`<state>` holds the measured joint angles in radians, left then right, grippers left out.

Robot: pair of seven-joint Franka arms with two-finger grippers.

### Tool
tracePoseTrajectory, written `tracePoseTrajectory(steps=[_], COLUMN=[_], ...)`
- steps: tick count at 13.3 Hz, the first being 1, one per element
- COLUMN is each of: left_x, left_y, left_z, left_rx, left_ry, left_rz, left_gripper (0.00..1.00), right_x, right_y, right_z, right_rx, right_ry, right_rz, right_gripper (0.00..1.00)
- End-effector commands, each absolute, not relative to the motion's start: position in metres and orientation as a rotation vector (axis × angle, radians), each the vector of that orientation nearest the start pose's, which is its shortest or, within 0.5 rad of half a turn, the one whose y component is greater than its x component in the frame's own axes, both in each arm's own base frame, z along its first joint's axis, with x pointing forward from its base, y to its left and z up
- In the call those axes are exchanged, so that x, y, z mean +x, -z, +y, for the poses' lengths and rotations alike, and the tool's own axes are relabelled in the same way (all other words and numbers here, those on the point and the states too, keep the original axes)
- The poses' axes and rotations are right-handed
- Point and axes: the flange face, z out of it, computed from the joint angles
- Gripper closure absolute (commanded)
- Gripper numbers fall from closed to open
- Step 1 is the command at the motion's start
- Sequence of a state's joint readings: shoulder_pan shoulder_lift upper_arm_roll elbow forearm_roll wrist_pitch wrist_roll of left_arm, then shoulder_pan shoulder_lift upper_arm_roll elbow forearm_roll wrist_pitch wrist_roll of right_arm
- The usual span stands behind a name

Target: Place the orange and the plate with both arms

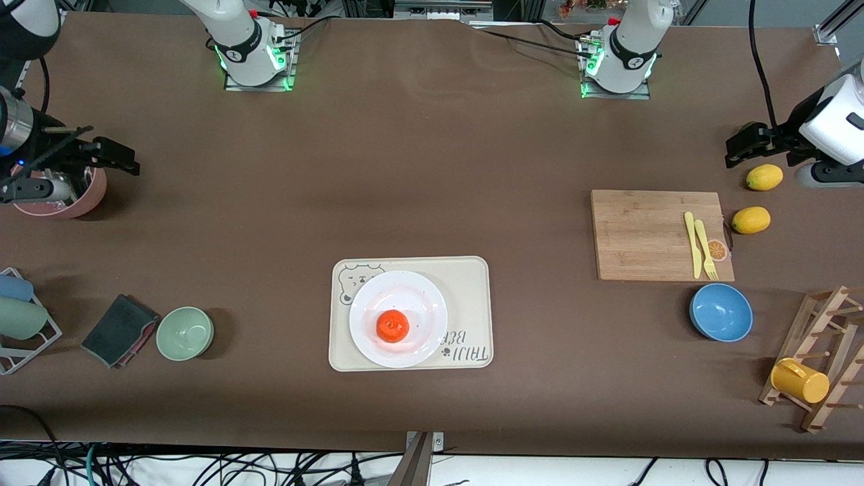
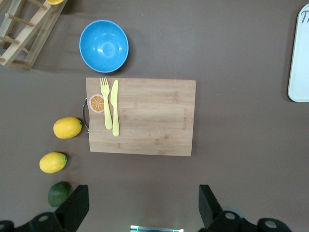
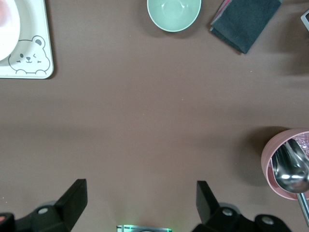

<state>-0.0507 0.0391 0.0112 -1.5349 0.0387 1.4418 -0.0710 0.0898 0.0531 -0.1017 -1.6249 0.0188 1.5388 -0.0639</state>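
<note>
Both my arms wait at the bench ends. From the front, the orange (image 1: 392,327) sits on the plate (image 1: 418,297), which rests on the bear-printed tray (image 1: 472,283) near the camera's edge of the bench (image 1: 432,169). My left gripper (image 1: 742,145) hangs beside a lemon (image 1: 764,177); my right gripper (image 1: 118,156) hangs by a pink cup (image 1: 88,199).

Through my left wrist, the gripper (image 2: 140,205) gapes wide over bare bench near the cutting board (image 2: 154,121).

Through my right wrist, the gripper (image 3: 140,205) is spread wide and empty; the plate's (image 3: 7,26) rim shows on the tray.
</note>
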Motion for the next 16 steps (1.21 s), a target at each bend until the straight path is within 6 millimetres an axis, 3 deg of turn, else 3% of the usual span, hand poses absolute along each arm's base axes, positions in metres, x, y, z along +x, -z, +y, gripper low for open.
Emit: tracePoseTrajectory(steps=[1,5,13,16], left_x=[0.55,0.547,0.546,0.546], left_y=[-0.619,-0.616,-0.618,-0.618], left_z=[-0.015,-0.016,-0.022,-0.022], left_rx=[-3.074,-3.07,-3.07,-3.07], left_ry=[-0.208,-0.246,-0.245,-0.243], left_rz=[-0.034,-0.03,-0.016,-0.016], left_gripper=[0.0,0.0,0.0,0.0], right_x=[0.551,0.552,0.557,0.557], right_y=[-0.572,-0.574,-0.578,-0.578], right_z=[0.0,0.011,0.006,0.006], right_rx=[-3.129,-3.166,-3.163,-3.163], right_ry=[-0.26,-0.251,-0.219,-0.218], right_rz=[-0.086,-0.115,-0.088,0.004], right_gripper=[0.0,0.0,0.0,0.0])
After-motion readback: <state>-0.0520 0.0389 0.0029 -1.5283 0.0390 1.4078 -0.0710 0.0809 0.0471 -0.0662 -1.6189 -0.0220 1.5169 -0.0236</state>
